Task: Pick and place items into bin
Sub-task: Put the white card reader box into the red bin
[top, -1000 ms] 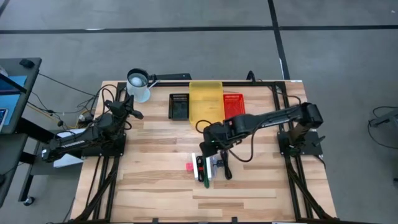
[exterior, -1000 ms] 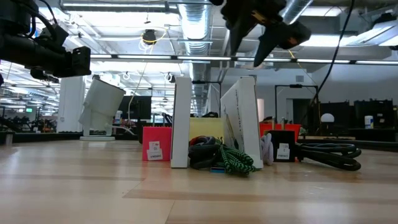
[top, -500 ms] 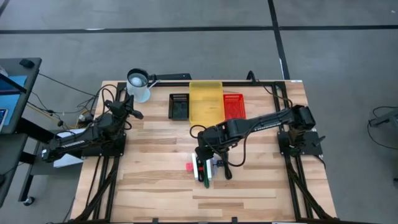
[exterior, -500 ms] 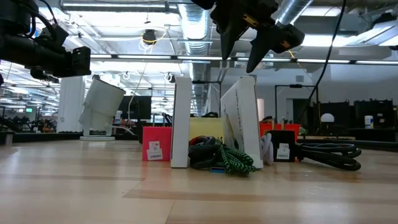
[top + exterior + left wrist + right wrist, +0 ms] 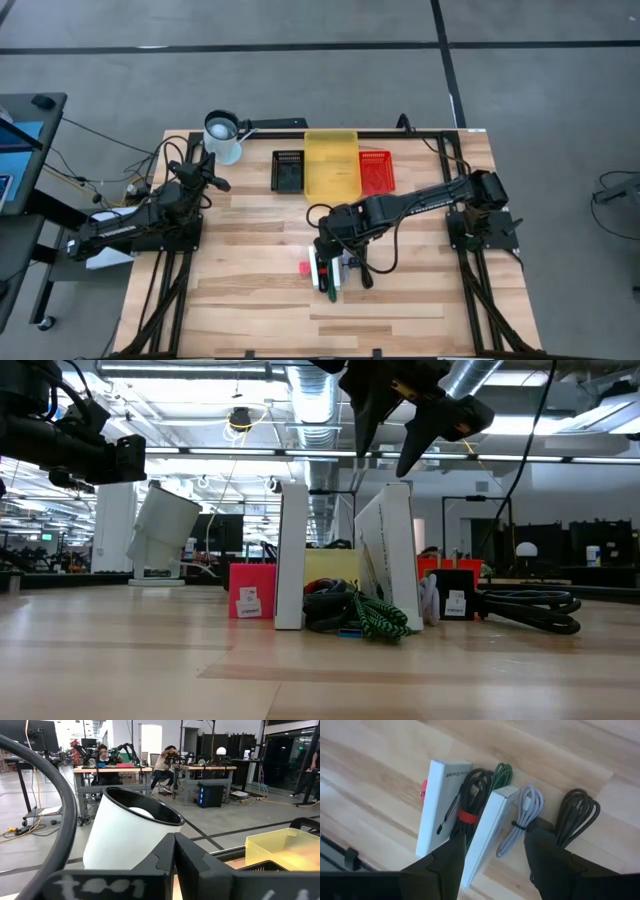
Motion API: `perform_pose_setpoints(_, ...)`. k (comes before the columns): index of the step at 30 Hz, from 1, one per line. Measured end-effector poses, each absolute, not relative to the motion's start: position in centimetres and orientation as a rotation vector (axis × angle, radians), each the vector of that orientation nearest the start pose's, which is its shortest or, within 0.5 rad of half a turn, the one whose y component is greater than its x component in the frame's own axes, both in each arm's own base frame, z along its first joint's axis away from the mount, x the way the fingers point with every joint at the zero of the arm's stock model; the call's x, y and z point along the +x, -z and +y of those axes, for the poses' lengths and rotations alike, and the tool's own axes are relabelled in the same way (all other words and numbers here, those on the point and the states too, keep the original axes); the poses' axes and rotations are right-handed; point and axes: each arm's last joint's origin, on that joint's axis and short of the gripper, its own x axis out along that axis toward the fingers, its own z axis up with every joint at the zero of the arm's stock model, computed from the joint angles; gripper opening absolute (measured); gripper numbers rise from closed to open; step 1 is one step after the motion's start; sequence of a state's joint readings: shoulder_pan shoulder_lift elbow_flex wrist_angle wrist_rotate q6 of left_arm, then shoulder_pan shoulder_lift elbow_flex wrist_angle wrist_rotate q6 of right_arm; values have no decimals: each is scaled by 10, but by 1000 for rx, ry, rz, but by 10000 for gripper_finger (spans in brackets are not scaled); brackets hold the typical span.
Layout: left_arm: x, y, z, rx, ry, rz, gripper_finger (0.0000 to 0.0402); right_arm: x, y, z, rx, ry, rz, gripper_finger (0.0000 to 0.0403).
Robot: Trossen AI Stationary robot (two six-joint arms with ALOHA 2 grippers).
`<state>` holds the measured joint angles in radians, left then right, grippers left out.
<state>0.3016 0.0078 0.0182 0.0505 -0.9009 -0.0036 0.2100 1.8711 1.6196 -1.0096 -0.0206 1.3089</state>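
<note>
Pale wooden table (image 5: 250, 300) with light-and-darker plank stripes. At upper centre of the high view sit a translucent yellow bin (image 5: 331, 162), a red mesh tray (image 5: 376, 170) and a black tray (image 5: 288, 170). Mid-frame in the right wrist view: two white flat boxes (image 5: 442, 806), a black coiled cable with a red band (image 5: 469, 802), a green-and-black braided cable (image 5: 502, 772), a white coiled cable (image 5: 522, 815), a dark grey-brown coiled cable (image 5: 577, 812). White cup with black rim (image 5: 127, 832).

robotics lab | exposed ceiling ducts (image 5: 300, 380) | workbenches (image 5: 112, 770) | seated people (image 5: 162, 762)
</note>
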Motion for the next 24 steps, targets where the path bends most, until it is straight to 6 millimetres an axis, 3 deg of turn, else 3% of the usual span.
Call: perform_pose_setpoints(24, 75, -173, 47, -22, -1202, -64, 0, 370, -262, 94, 944, 647, 1109, 201)
